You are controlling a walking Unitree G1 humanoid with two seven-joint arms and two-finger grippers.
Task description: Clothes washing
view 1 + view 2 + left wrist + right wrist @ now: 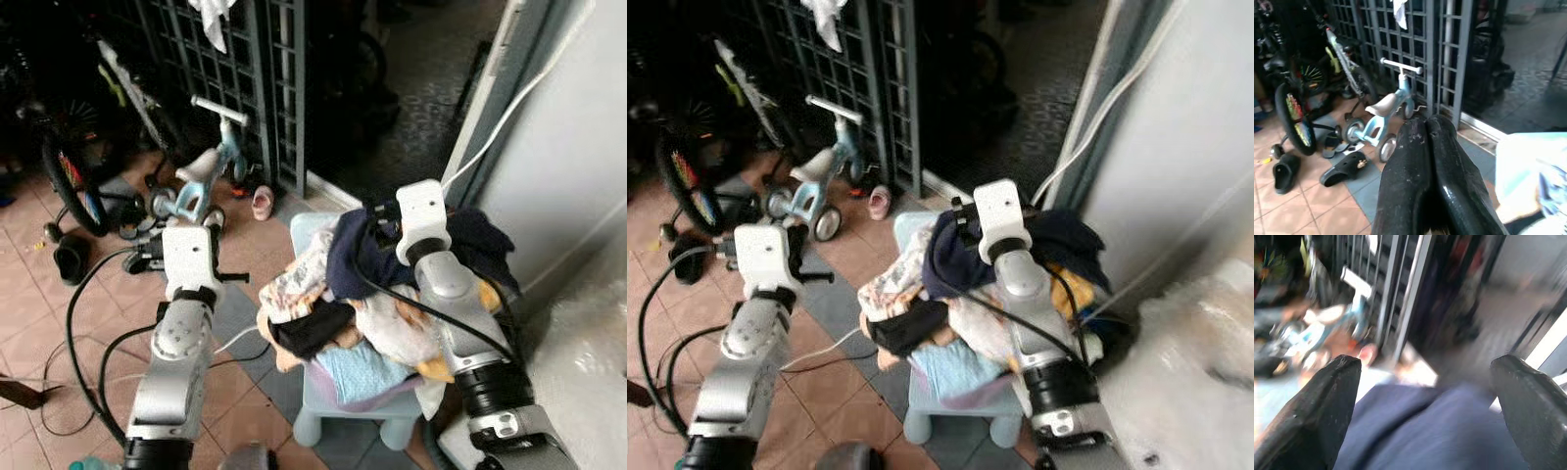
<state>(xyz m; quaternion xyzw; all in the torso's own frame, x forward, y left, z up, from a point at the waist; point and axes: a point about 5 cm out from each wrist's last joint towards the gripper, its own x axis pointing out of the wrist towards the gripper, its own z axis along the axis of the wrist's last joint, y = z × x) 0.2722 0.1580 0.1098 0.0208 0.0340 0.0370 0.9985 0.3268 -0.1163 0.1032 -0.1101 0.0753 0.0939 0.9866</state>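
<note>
A heap of mixed clothes (328, 313) is piled on a small light-blue stool (343, 416). A navy garment (353, 250) lies on top at the back of the heap. My right arm reaches over the pile, and the right gripper (1427, 369) is open wide above the navy garment (1440, 431), one finger on each side of it. My left gripper (1425, 122) is shut with nothing in it. It is held out over the floor to the left of the stool, where its dark fingers (147, 259) point toward the bikes.
A child's light-blue tricycle (201, 176), a bicycle (73, 166) and black slippers (71, 257) stand before a dark metal gate (245, 69) at the back left. A pink shoe (262, 203) lies near the gate. Cables (78, 333) trail over the tiles. A white wall (588, 147) rises on the right.
</note>
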